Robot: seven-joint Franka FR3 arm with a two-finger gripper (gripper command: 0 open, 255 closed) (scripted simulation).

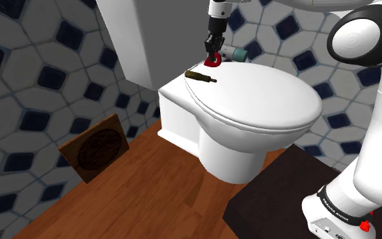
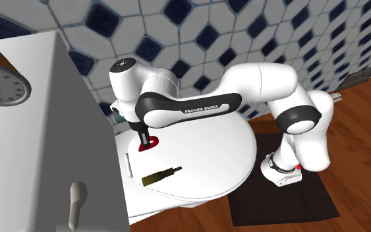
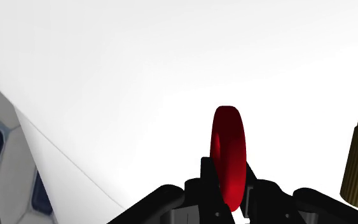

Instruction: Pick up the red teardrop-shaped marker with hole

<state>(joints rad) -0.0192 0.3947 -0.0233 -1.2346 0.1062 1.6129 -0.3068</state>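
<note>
The red teardrop-shaped marker (image 1: 212, 62) hangs just above the white toilet lid (image 1: 264, 95), clasped edge-on between my black fingers. My gripper (image 1: 212, 56) is shut on it near the lid's far end. In the second exterior view the red marker (image 2: 148, 143) shows its hole, with the gripper (image 2: 143, 138) coming down on it from above. In the wrist view the marker (image 3: 228, 156) stands upright between the fingertips (image 3: 208, 175), over the white lid (image 3: 171, 76).
A dark olive, bottle-like cylinder (image 1: 201, 77) lies on the lid close beside the marker, also seen as the cylinder (image 2: 161, 175). A teal cylinder (image 1: 239, 53) sits behind the gripper. A grey cabinet (image 2: 39, 145) with a round clock (image 2: 2, 82) stands near the toilet's end.
</note>
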